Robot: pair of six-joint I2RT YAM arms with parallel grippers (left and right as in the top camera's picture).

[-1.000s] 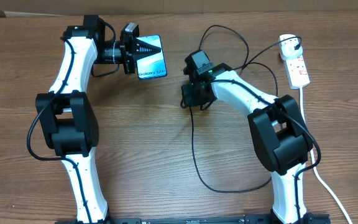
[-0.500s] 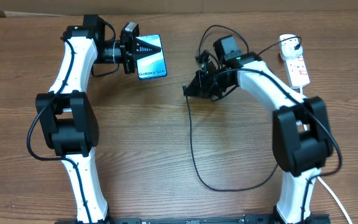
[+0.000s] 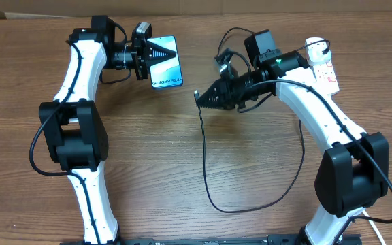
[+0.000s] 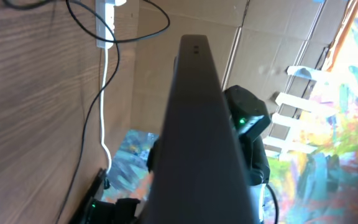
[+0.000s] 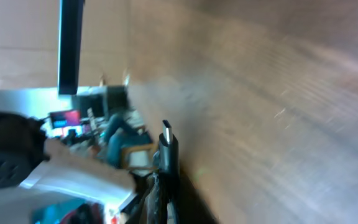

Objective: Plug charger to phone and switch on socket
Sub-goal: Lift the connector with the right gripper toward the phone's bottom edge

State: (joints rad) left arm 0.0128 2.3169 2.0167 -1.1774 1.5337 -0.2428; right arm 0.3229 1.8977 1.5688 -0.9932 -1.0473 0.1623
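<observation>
Clenching the phone (image 3: 168, 72) left of top centre, the left gripper (image 3: 166, 50) faces the right gripper (image 3: 205, 99), which grasps the charger (image 3: 202, 158) tip nearby; the socket (image 3: 327, 77) lies upper right.

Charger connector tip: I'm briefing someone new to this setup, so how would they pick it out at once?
Above the wooden table, find the right pincer pointing toward the phone. The connector tip pokes from that pincer's end. Unlike the thick white cord by the socket, it ends a thin black cable looping down the table.
</observation>
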